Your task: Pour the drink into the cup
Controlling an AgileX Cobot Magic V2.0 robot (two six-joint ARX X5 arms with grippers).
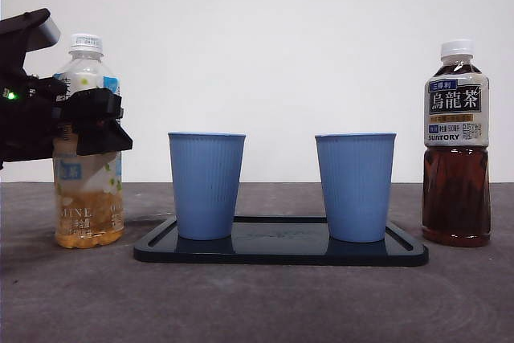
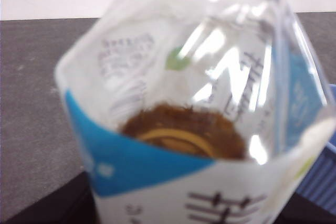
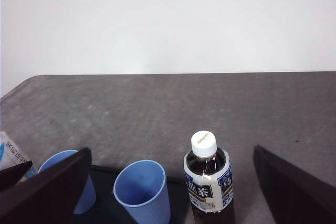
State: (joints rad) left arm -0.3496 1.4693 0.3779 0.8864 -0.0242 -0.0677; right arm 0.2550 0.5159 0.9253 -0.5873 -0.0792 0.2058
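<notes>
A clear bottle of light tea (image 1: 87, 146) with a white cap and a blue-and-white label stands on the table at the left. My left gripper (image 1: 100, 122) is around its middle and shut on it; in the left wrist view the bottle (image 2: 194, 108) fills the picture. Two blue paper cups (image 1: 206, 185) (image 1: 355, 186) stand upright on a black tray (image 1: 281, 251). My right gripper (image 3: 171, 149) is open and empty, high above the dark oolong tea bottle (image 3: 208, 179) and the cups (image 3: 143, 188); it does not show in the front view.
The dark oolong tea bottle (image 1: 456, 146) with a white cap stands right of the tray. A white wall with sockets is behind. The grey table (image 1: 257, 303) lies bare in front of the tray.
</notes>
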